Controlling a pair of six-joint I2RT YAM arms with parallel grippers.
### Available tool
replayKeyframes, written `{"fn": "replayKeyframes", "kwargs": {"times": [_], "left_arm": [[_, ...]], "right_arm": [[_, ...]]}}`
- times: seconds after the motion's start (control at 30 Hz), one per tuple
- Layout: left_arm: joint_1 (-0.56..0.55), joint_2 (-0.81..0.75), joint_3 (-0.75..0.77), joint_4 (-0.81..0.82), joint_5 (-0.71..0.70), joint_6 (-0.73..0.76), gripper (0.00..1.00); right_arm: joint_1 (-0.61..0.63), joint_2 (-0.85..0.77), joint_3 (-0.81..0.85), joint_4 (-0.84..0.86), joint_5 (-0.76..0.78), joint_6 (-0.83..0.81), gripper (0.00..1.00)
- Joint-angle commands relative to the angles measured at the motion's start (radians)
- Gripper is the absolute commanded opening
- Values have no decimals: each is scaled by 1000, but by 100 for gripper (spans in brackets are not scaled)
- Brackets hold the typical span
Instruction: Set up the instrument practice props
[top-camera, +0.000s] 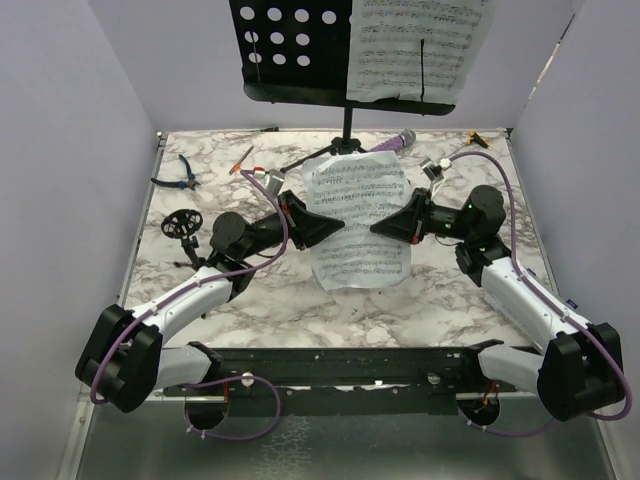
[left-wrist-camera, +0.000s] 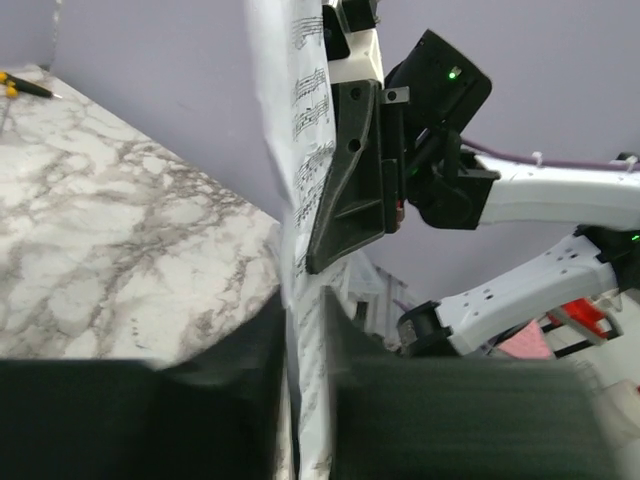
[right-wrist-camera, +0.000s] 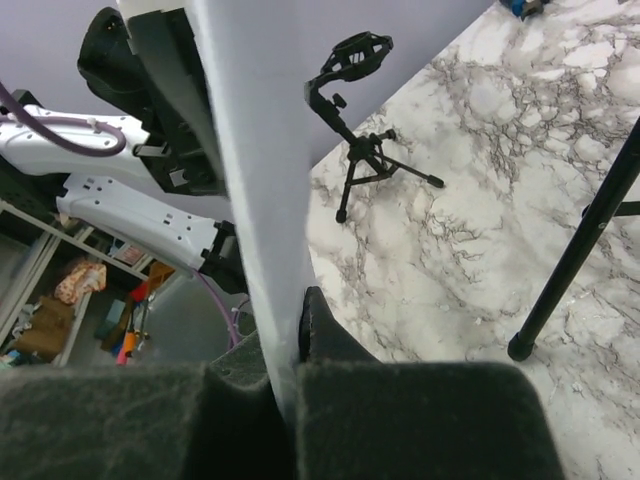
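Held page: I see one white sheet-music page (top-camera: 358, 200), printed with staves, lifted off the grey-veined marble tabletop (top-camera: 270, 300) above its middle. It is stretched between my two arms.
Left jaws: slightly open around the page's left edge. My left wrist view shows the paper (left-wrist-camera: 300, 120) between the two slightly parted dark pads.
Right jaws: closed on the opposite edge. In my right wrist view the sheet (right-wrist-camera: 250, 150) runs edge-on into the closed pads.
Music stand: the tall black tripod music stand with hole-perforated desk (top-camera: 290, 50) stands at the far side of the tabletop, behind the held page. Its pole (right-wrist-camera: 590, 230) comes down to the marble.
Second page: another white sheet of music (top-camera: 420, 45) rests on the right half of that desk.
Microphone: the purple glitter microphone (top-camera: 395, 143) lies on the tabletop near the stand's foot, right of the pole.
Mic stand: the small black tripod mic stand (top-camera: 183, 225) is upright at the left, beside my left arm, with nothing in its clip.
Pliers: blue-handled pliers (top-camera: 180, 172) lie at the far left.
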Motion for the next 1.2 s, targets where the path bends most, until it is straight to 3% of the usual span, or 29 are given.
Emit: {"fn": "replayKeyframes", "kwargs": {"times": [0.0,0.13,0.2,0.27,0.77,1.17], "left_arm": [[2,-9,-15,19,-21,-12,39],[2,7,-10,14,-14,-14,79],[2,16,-7,14,-8,-18,92],[2,23,-3,14,-6,-23,99],[46,72,-22,14,-14,-78,99],[205,58,-85,-4,1,-146,99]], "right_arm": [[5,-23,16,-10,12,-31,0],[5,-63,15,-88,57,-89,0],[5,-80,19,-128,77,-119,0],[5,-92,28,-168,92,-144,0],[5,-158,57,-315,192,-279,0],[28,-112,114,-369,190,-363,0]]}}
